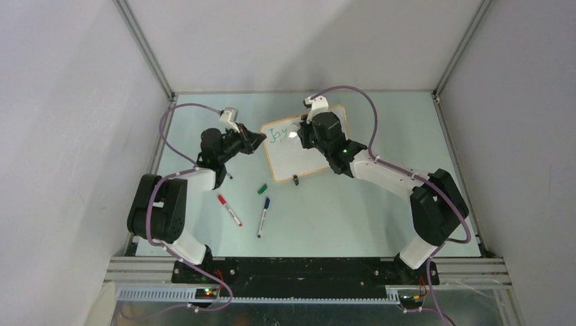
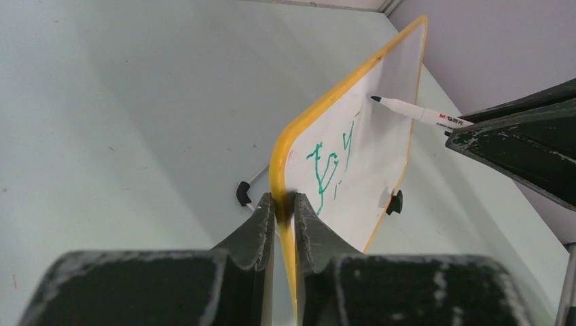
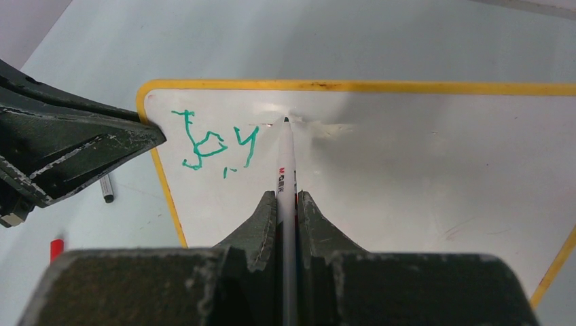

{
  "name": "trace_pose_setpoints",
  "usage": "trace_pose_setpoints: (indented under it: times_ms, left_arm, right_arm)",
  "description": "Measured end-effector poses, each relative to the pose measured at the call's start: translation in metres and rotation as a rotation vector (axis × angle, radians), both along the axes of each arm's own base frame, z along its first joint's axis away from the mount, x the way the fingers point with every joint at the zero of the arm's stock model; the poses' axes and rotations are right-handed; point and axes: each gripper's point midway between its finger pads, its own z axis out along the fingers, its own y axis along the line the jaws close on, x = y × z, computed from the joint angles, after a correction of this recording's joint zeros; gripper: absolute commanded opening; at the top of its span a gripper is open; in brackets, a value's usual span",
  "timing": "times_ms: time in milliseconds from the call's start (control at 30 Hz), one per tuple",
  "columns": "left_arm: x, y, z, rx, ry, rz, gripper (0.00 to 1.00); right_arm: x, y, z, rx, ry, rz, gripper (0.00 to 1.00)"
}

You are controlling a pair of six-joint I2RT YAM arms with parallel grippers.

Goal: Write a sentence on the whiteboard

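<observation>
The left end effector [image 2: 284, 204] clamps the whiteboard's [image 2: 380, 156] left edge, mid-tabletop [image 1: 339, 217] toward the far edge. The right end effector [image 3: 286, 200] grips a marker [image 3: 286, 153]. The sentence [image 3: 217, 146] reads only "Joy".

You've got a red marker [image 1: 229, 210] and blue marker [image 1: 263, 216] lying near each other on the table [image 1: 380, 210], small green cap [image 1: 262, 189] just beyond them.

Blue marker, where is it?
Top view: the blue marker lies on the table, left of centre, below the whiteboard and right of the red marker.
</observation>
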Motion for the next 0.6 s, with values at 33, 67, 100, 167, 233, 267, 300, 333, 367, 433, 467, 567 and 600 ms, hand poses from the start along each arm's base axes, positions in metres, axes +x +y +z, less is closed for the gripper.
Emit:
trace_pose_setpoints:
  times_ms: [33, 67, 100, 167, 233, 267, 300, 333, 367, 433, 467, 567, 600]
  left_arm:
    - [0.0, 0.0, 0.0, 0.0, 0.0, 0.0, 0.05]
    - [0.0, 0.0, 0.0, 0.0, 0.0, 0.0, 0.05]
    - [0.0, 0.0001, -0.0001, 0.0, 0.0, 0.0, 0.05]
    - [0.0, 0.0, 0.0, 0.0, 0.0, 0.0, 0.05]
    - [0.0, 0.0001, -0.0003, 0.001, 0.001, 0.001, 0.05]
    - [0.0, 0.0001, -0.0003, 0.001, 0.001, 0.001, 0.05]
    - [0.0, 0.0001, -0.0003, 0.001, 0.001, 0.001, 0.05]
    - [0.0001, 0.0001, -0.0002, 0.001, 0.0, 0.001, 0.05]
    - [0.0001, 0.0001, -0.0002, 0.001, 0.0, 0.001, 0.05]
    - [0.0, 0.0001, -0.0003, 0.001, 0.001, 0.001, 0.05]
    - [0.0, 0.0001, -0.0003, 0.001, 0.001, 0.001, 0.05]
    - [0.0, 0.0001, -0.0004, 0.001, 0.001, 0.001, 0.05]
    - [0.0, 0.0001, -0.0004, 0.001, 0.001, 0.001, 0.04]
  right_arm:
    - [0.0007, 0.0001, -0.0009, -0.002, 0.002, -0.001, 0.0]
    - [0.0012, 0.0003, -0.0015, -0.003, 0.003, -0.001, 0.0]
    - [0.0017, 0.0004, -0.0027, -0.005, 0.006, -0.002, 0.0]
    - [0.0024, 0.0008, -0.0051, -0.009, 0.011, -0.002, 0.0]
    - [0.0035, 0.0007, -0.0064, -0.012, 0.014, -0.004, 0.0]
    - [0.0037, 0.0006, -0.006, -0.012, 0.015, -0.004, 0.0]
    - [0.0036, 0.0008, -0.0054, -0.013, 0.016, -0.004, 0.0]
    - [0.0041, 0.001, -0.004, -0.011, 0.014, -0.004, 0.0]
    - [0.0048, 0.001, -0.0038, -0.01, 0.014, -0.005, 0.0]
    - [0.0052, 0.0011, -0.004, -0.01, 0.017, -0.007, 0.0]
    - [0.0054, 0.0012, -0.0043, -0.01, 0.018, -0.007, 0.0]
    - [0.0058, 0.0009, -0.0042, -0.009, 0.02, -0.011, 0.0]
    - [0.0057, 0.0008, -0.0042, -0.01, 0.021, -0.011, 0.0]
